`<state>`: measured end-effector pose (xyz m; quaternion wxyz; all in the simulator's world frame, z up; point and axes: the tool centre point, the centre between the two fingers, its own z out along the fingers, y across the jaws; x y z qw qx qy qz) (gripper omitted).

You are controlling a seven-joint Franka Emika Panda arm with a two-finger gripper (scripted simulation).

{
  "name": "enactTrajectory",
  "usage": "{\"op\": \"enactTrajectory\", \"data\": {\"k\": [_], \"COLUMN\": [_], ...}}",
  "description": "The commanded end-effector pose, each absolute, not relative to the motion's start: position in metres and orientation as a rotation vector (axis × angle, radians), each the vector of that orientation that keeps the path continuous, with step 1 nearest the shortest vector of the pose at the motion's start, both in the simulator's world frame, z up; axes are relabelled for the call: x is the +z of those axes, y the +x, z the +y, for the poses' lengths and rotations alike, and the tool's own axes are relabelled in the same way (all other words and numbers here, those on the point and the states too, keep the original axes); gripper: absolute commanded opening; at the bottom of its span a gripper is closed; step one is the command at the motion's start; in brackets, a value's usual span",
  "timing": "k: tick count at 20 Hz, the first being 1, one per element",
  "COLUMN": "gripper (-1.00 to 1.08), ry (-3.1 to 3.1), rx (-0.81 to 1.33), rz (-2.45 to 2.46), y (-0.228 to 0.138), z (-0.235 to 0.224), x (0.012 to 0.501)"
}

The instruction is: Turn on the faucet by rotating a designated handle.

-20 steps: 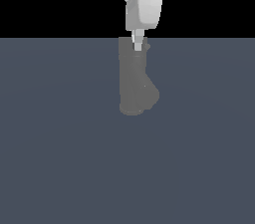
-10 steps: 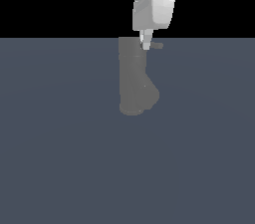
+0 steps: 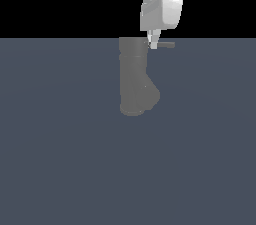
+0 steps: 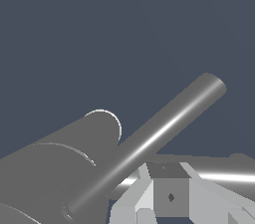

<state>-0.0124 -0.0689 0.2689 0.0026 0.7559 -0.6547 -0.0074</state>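
No labels or writing visible. Faucet (image 3: 133, 76): dark grey cyl., upright on flat slate-blue surface (image 3: 60, 159); black backdrop. Handle (image 3: 165, 45): thin rod projecting to exterior view's right from faucet top. Gripper (image 3: 153, 42): white, at handle base; finger state can't tell.

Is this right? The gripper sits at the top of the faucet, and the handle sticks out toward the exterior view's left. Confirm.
Not quite. The gripper is at the top of the faucet, but the handle sticks out toward the exterior view's right, as the exterior view shows.
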Motion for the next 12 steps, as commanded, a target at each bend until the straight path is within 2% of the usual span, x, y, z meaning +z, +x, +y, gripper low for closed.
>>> {"op": "enactTrajectory", "data": {"k": [1,12], "gripper": [-1.00,-1.00], "ry": [2.339,2.318], "rx": [-0.004,-0.001], "rz": [-2.098,-2.120], "y": [-0.002,0.025], "z": [-0.095,-0.128], "x": [0.269,0.269]}}
